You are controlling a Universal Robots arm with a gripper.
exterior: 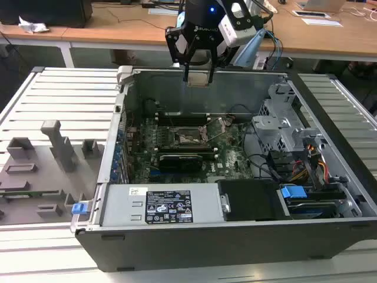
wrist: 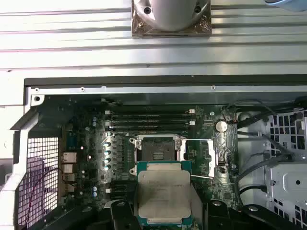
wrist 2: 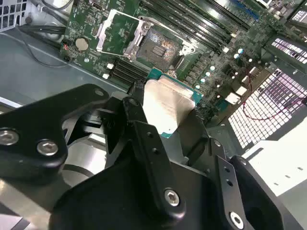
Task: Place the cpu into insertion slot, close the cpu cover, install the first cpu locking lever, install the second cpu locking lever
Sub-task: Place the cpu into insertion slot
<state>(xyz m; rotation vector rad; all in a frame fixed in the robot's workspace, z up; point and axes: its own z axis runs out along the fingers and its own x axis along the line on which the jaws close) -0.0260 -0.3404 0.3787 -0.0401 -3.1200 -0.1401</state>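
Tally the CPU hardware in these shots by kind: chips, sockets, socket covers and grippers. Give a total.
cpu: 1
insertion slot: 1
cpu cover: 1
gripper: 1
Total: 4

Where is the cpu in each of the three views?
Exterior view: cpu in the tool, above the case.
Second wrist view: cpu nearer the camera than the insertion slot.
First wrist view: cpu in front of the insertion slot.
Shared landmark: the open insertion slot.
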